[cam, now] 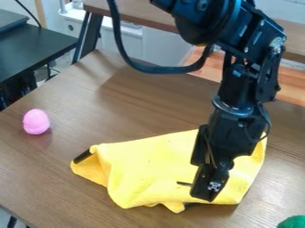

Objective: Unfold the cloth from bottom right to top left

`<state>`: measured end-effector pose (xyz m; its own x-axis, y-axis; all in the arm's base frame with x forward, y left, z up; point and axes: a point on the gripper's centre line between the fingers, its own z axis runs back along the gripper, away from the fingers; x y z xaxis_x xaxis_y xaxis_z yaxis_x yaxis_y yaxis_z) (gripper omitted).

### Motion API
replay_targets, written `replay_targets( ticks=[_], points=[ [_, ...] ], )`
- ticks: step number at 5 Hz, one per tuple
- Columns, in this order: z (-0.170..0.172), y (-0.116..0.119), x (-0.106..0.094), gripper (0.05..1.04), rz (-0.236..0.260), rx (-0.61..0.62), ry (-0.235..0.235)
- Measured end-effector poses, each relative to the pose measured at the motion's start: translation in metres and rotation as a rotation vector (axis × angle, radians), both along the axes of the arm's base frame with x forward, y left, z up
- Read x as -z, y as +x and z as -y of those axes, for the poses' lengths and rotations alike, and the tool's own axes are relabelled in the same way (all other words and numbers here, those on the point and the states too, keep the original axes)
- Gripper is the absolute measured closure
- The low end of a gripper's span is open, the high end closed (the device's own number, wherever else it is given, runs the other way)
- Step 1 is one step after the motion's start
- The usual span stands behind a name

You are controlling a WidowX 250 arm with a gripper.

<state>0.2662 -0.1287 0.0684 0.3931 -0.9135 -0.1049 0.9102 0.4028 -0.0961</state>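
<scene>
The black gripper [205, 189] hangs from the upper right down over the right half of the yellow cloth [149, 164], its tip low at the cloth's lower right part. The cloth lies rumpled on the brown table, with a folded corner at its left end and a small bunched flap at its lower edge. A dark strip shows at the left corner, and another dark bit beside the gripper's tip. How the fingers stand is hard to make out, and part of the cloth is hidden behind the arm.
A pink egg-shaped object [36, 121] stands on the wooden table [137, 107] at the left. Something green [292, 222] sits at the lower right corner. A dark desk [35, 49] is beyond the table's left edge.
</scene>
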Motion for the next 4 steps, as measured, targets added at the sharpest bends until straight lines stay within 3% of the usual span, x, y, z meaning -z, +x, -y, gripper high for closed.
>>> replay_targets(
  ticks=[1, 2, 4],
  points=[
    [-0.002, -0.001, 0.007, 0.084, -0.023, -0.004, 0.02],
    [-0.017, -0.001, 0.007, 0.084, -0.019, 0.012, 0.113],
    [-0.018, 0.003, 0.011, 0.084, 0.008, 0.059, 0.09]
  ],
)
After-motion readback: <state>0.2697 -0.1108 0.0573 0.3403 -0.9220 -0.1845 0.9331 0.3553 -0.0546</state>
